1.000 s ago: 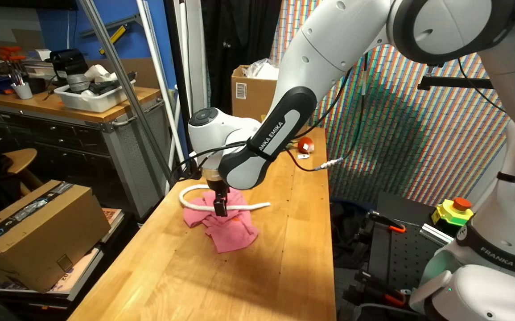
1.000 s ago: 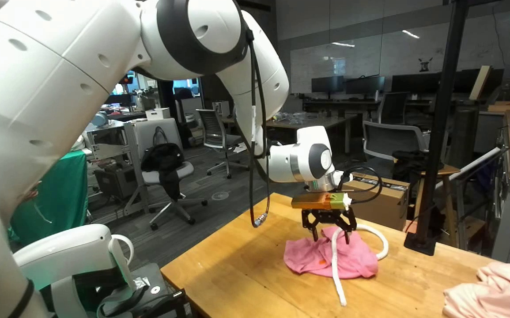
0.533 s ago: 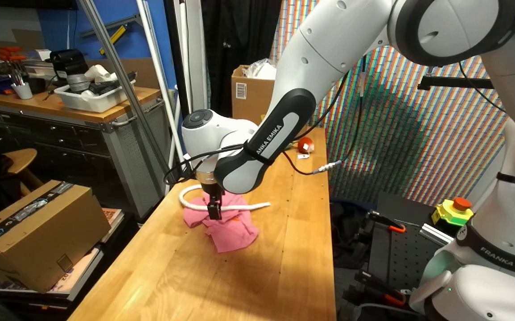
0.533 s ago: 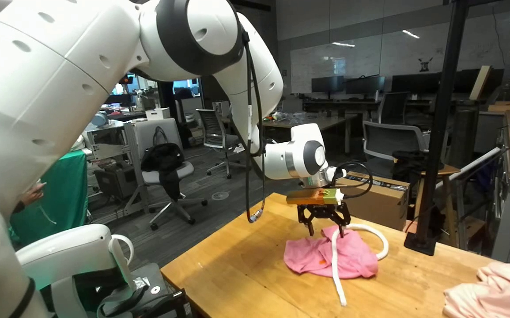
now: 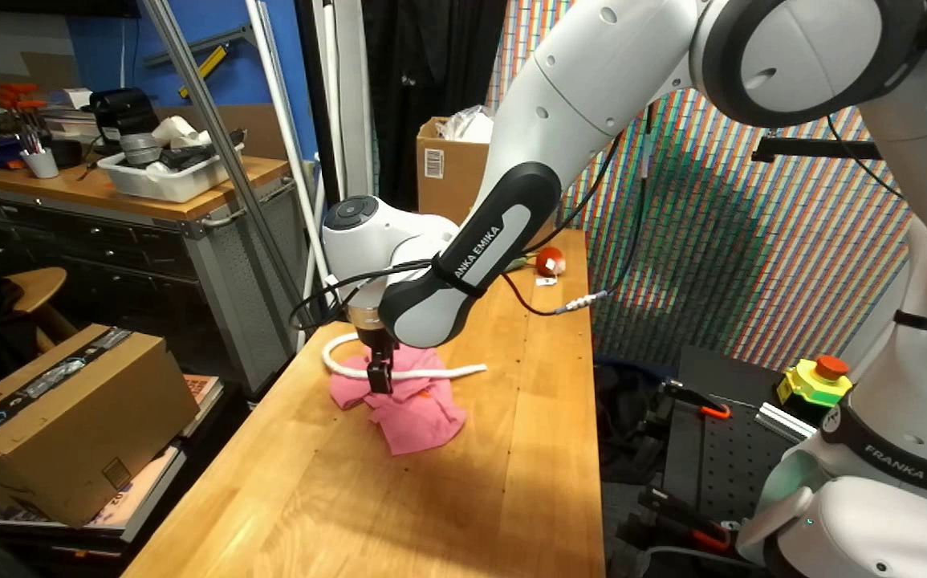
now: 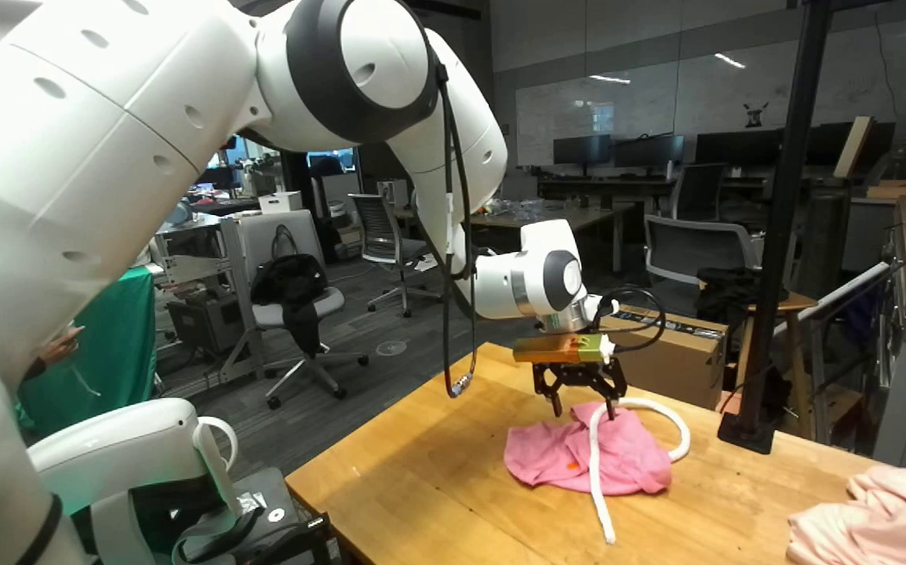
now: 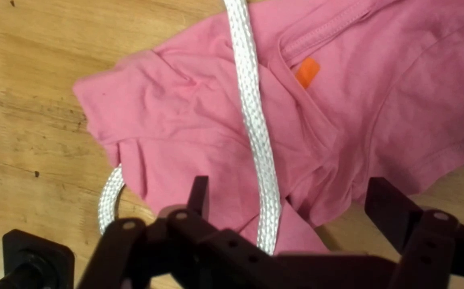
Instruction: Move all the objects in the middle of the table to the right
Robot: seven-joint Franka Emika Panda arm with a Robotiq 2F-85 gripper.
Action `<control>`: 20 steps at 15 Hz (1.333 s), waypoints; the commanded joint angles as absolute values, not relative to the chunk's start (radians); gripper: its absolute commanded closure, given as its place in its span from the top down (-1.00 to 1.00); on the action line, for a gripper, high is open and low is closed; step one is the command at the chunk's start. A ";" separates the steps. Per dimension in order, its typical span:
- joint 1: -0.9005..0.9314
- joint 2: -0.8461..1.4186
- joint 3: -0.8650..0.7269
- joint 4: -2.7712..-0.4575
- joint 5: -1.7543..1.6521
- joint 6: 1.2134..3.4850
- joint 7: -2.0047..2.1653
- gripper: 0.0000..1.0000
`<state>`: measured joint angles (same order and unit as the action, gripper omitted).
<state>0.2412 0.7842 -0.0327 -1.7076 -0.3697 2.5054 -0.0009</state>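
On the light-wood table point(image 5: 511, 482) lies a crumpled pink cloth point(image 5: 415, 425), seen in all the views. A white cord point(image 6: 595, 471) runs across the cloth and curls round behind it. My gripper point(image 6: 584, 410) hangs just over both, fingers down and spread apart, with nothing held. In the wrist view the cord point(image 7: 252, 104) passes through the space between the fingertips as seen from above, over the pink cloth point(image 7: 183, 120). A cream cloth point(image 6: 884, 518) is partly cut off at the frame's edge. The small red-and-green item point(image 5: 550, 262) sits at the table's far end, partly behind the arm.
A brown cardboard box point(image 5: 451, 177) stands at the table's far end. Beside the table's edge rises a black post on a base point(image 6: 744, 433). Another cardboard box point(image 5: 78, 425) rests off the table. A person's hand point(image 6: 64, 345) shows by a green cloth.
My gripper has shifted slightly to the left in an exterior view, staying above the cloth and cord. It remains open. The cloth and cord have not moved.
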 commanded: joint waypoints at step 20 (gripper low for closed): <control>0.195 0.877 -0.025 -1.609 -0.337 2.492 -0.021 -0.29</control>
<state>0.2053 0.8643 -0.0304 -1.6418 -0.3608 2.5032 -0.0014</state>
